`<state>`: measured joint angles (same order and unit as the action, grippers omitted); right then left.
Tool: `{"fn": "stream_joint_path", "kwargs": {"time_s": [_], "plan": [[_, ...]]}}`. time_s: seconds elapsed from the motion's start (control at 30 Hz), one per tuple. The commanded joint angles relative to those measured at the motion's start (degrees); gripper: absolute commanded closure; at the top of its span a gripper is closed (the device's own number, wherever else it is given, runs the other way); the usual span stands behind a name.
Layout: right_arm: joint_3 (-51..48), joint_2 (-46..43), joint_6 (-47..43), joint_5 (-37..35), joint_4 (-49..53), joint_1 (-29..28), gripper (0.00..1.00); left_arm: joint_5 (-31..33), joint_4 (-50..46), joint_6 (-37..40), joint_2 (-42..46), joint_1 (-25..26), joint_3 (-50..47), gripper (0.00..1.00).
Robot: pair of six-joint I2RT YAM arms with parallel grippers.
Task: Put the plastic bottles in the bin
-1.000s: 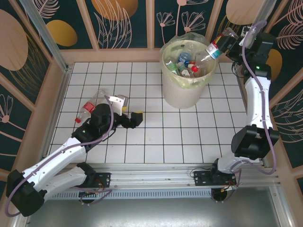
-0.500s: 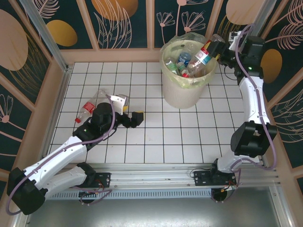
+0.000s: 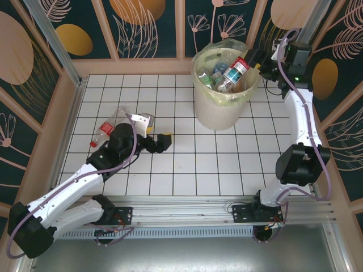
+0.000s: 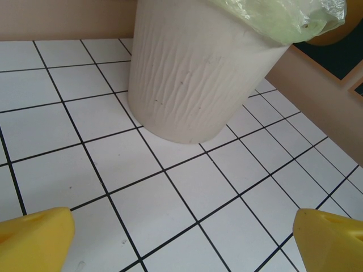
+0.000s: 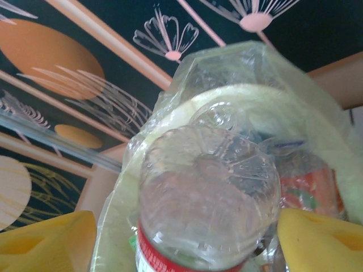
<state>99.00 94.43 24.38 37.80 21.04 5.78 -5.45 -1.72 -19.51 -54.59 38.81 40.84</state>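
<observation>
A red-labelled bottle (image 3: 234,70) lies tilted on the heap of bottles (image 3: 217,77) in the cream bin (image 3: 218,116), at the far side of the tiled surface (image 3: 187,164). The right gripper (image 3: 256,58) at the rim is released, fingers (image 5: 45,241) spread either side of its base; the left gripper (image 4: 181,241) gapes empty over the surface, near a red-capped bottle (image 3: 113,126) lying there

Bright, even light falls from above. In the top view the tiles (image 3: 187,164) are sharp, with only faint, soft shadows. The left wrist view is crisp, the bin (image 4: 193,85) lightly shaded at its foot. In the right wrist view the close bottle (image 5: 207,192) is blurred, with pale glare.
</observation>
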Motion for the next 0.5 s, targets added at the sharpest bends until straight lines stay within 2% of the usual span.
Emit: {"fn": "stream_joint_path", "kwargs": {"time_s": [0.0,0.13,0.33,0.47], "plan": [[3.0,-1.7,-2.9,-8.3,2.6,0.0,0.16,0.2,0.6,0.7,0.4,0.2,0.6,0.01],[3.5,-3.6,-5.1,-15.8,3.2,-0.1,0.19,1.2,0.1,0.4,0.7,0.3,0.8,0.01],[2.6,-5.2,-10.9,-15.9,1.2,-4.4,0.27,6.1,-2.5,-0.8,0.7,0.2,2.0,0.01],[3.7,-3.7,-14.1,-14.0,0.3,-9.2,0.31,14.3,-8.9,-2.3,-1.0,0.2,5.3,0.01]]}}
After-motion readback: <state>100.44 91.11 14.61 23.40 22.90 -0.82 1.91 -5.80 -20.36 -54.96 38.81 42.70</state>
